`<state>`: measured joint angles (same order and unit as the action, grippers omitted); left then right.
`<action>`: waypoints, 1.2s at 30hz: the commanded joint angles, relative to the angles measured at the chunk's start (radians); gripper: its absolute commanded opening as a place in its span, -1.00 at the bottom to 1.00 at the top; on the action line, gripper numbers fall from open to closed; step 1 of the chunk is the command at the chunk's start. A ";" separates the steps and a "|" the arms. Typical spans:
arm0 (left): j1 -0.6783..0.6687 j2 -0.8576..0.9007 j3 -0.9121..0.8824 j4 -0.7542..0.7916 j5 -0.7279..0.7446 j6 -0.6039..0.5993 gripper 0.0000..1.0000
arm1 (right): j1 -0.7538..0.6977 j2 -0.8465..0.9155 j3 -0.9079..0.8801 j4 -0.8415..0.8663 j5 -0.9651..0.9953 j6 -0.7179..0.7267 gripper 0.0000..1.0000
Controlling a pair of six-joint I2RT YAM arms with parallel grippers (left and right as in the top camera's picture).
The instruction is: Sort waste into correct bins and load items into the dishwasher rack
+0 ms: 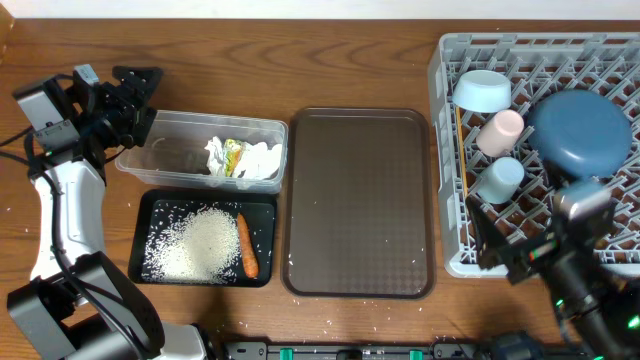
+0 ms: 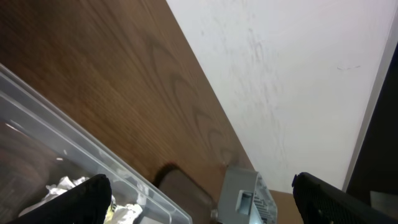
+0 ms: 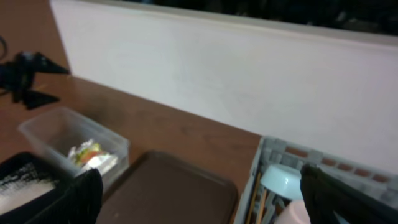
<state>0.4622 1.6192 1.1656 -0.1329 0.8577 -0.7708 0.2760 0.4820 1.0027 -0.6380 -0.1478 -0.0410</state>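
Carrot [image 1: 246, 245] lies front-to-back in black tray [image 1: 148, 203]; left end effector [image 1: 140, 95], right end effector [image 3: 199, 202] released.

I see a brown wooden table [image 1: 300, 60] with visible grain, evenly lit. Behind its far edge stands a plain white wall [image 3: 236, 74], faintly scuffed, with a dark strip [image 3: 261, 11] above it.

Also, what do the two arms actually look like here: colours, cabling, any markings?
Left arm: white links, black joints, a grey camera box at the wrist and a thin black cable beside it. Right arm: mostly black, with a grey cylindrical section and small green lights. Both have matte black fingers. No readable markings.
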 commanded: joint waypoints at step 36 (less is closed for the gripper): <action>0.002 -0.022 -0.001 0.000 0.006 -0.005 0.90 | -0.232 -0.477 -0.953 0.672 0.019 0.115 0.98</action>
<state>0.4622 1.6192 1.1656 -0.1326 0.8581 -0.7818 0.0582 0.0166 0.0589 0.0299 -0.1394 0.0605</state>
